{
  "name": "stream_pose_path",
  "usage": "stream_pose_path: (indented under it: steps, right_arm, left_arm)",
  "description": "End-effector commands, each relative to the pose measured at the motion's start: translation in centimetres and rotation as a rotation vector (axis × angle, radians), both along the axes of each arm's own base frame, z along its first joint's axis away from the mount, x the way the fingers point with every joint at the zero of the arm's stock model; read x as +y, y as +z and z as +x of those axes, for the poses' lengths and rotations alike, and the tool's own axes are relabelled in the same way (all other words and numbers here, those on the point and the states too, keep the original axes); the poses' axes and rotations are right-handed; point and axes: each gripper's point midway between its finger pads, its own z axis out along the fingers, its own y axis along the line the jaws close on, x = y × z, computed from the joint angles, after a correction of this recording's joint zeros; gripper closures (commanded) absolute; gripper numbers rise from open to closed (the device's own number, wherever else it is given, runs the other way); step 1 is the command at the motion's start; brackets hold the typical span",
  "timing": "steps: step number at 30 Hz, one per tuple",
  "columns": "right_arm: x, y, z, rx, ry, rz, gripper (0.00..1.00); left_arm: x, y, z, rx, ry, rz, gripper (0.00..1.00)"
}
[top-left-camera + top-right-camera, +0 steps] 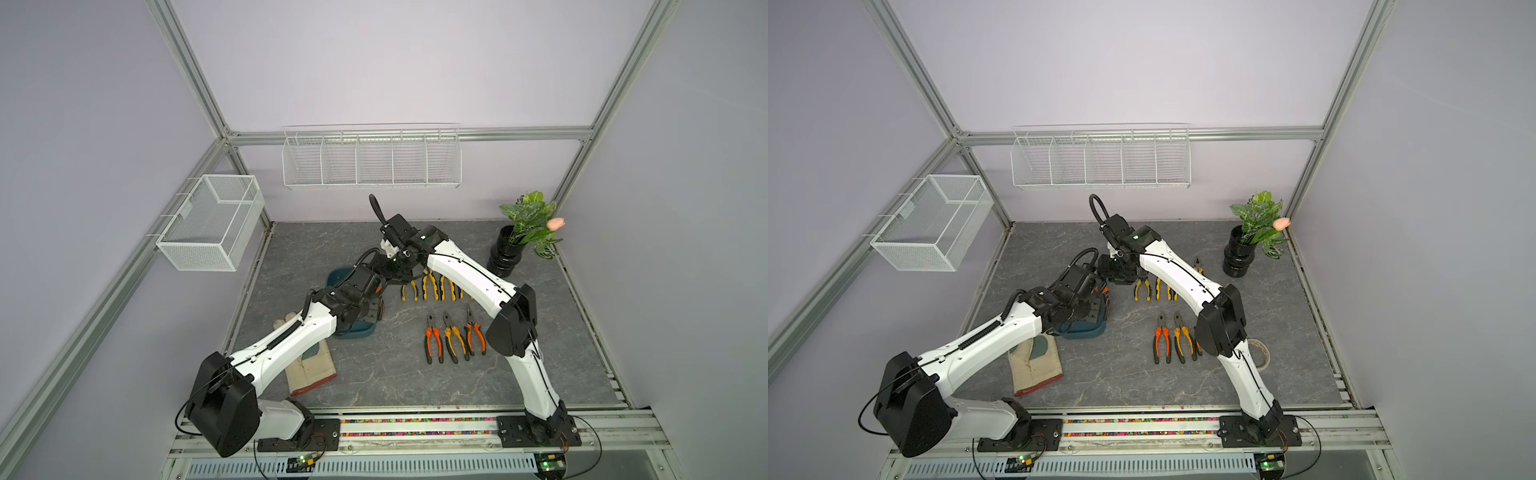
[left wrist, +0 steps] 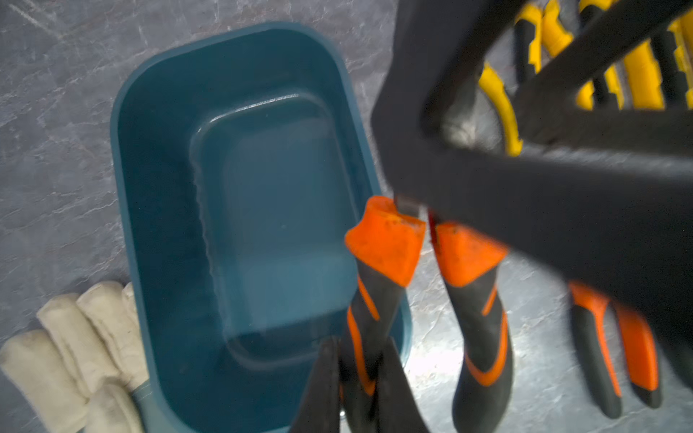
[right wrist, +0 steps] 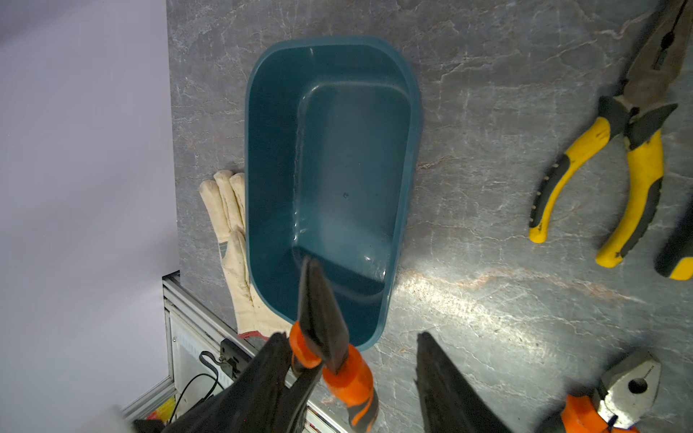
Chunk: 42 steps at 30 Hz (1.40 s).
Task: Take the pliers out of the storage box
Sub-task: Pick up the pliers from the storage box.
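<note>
The left hand is clamped on one handle of orange-and-black-handled pliers, held over the 3 o'clock rim of the dark teal plastic storage box. The right hand stands open around their dark nose. Bare grey marbled table separates box from yellow-handled pliers farther toward 3 o'clock.

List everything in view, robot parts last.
Dark teal plastic storage box: one, empty, left of centre.
Orange-and-black pliers: one, held over box.
Yellow-handled pliers: several, rear row, partly hidden.
Front-row pliers: three, orange or yellowish.
Cream fabric glove: one, beside box.
White wire mesh basket: one, left rail.
Long white wire rack: one, back wall.
Black vase with green plant: one, rear right.
Left claw: shut on orange-and-black pliers' handle.
Right claw: open around their head.
</note>
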Motion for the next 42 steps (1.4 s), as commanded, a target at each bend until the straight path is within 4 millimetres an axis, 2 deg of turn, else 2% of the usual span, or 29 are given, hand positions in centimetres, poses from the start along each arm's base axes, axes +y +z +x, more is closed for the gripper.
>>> stream_pose_path:
  steps: [1,12,15,18,19,28,31,33,37,42]
  right_arm:
    - [0.7,-0.8,-0.6,0.020,-0.008,0.007,0.48]
    - [0.8,-1.3,-0.6,0.014,-0.023,0.040,0.65]
    - [0.7,-1.1,-0.7,0.010,-0.025,0.048,0.80]
    - [0.6,-0.9,-0.9,0.006,-0.031,0.056,0.86]
    - [0.6,-0.9,-0.9,0.005,-0.032,0.060,0.92]
    - [0.7,0.0,-1.5,-0.007,-0.027,0.184,0.93]
    - [-0.3,-0.2,-1.5,-0.008,-0.029,0.178,0.93]
    - [-1.1,-0.2,-1.6,-0.012,-0.036,0.170,0.94]
    - [-3.1,0.1,-1.7,-0.039,-0.052,0.149,0.93]
    - [-5.9,0.1,-2.3,-0.054,-0.070,0.128,0.93]
  left_arm:
    - [-1.5,2.8,0.9,-0.075,0.007,-0.109,1.00]
    - [-1.3,2.8,0.5,-0.070,0.028,-0.135,1.00]
    - [-1.4,2.8,0.4,-0.069,0.028,-0.146,1.00]
    - [-1.4,2.8,0.4,-0.068,0.030,-0.147,1.00]
    - [-1.3,2.9,0.3,-0.067,0.031,-0.148,1.00]
    - [-1.5,2.8,0.0,-0.055,0.037,-0.172,1.00]
    - [-1.3,2.4,-0.3,-0.043,0.042,-0.167,0.79]
    - [-1.1,2.3,-0.5,-0.039,0.046,-0.167,0.73]
    - [-0.4,2.6,-1.0,-0.046,0.056,-0.162,0.64]
    - [1.1,3.6,-1.6,-0.064,0.088,-0.139,0.61]
